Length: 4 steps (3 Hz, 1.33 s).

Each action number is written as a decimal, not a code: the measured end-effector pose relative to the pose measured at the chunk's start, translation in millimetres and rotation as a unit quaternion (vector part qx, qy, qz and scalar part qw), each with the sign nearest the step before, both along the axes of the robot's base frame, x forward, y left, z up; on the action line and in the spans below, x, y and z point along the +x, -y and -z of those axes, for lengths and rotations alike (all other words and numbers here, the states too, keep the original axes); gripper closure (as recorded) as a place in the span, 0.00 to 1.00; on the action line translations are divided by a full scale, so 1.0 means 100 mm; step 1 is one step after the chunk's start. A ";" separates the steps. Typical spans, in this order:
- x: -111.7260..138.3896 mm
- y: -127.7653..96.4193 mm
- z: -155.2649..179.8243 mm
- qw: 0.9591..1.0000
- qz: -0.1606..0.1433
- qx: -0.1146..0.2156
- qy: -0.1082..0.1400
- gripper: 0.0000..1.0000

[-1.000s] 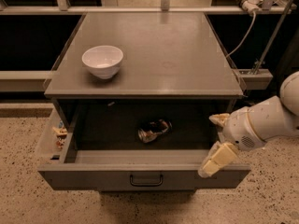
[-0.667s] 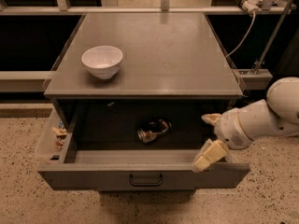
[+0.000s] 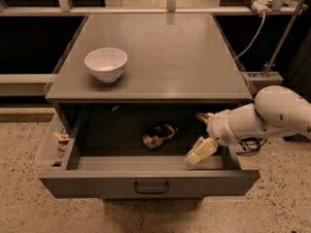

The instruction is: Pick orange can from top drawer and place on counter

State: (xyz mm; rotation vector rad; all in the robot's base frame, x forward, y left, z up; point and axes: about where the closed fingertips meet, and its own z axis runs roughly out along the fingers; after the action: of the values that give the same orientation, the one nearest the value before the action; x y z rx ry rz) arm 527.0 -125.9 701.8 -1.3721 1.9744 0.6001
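Wide, shallow grey metal top drawer (image 3: pixel 97 181) stands open. Cream two-finger gripper (image 3: pixel 202 135) is inside its right half, fingers spread apart, holding nothing. Small shiny orange-gold can (image 3: pixel 158 136) lies on its side just left of the gripper, not touching (markings too dark to read). Flat grey counter (image 3: pixel 170 52) lies above and beyond the gripper. A white round bowl (image 3: pixel 106 64) sits on it, well to the gripper's left.

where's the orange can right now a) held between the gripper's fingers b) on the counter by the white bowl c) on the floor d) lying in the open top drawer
D: the orange can lies on its side in the top drawer, with the gripper open just to its right inside the drawer, not touching it.
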 end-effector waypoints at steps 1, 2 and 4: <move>-0.01 -0.01 0.01 1.000 0.011 0.010 0.010 0.00; 0.15 -0.20 0.03 0.999 0.002 0.026 0.041 0.00; 0.38 -0.49 0.19 0.995 0.009 0.050 0.080 0.00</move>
State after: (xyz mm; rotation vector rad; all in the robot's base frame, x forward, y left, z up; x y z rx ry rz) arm 564.9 -77.0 682.5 -1.2990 1.8035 0.5538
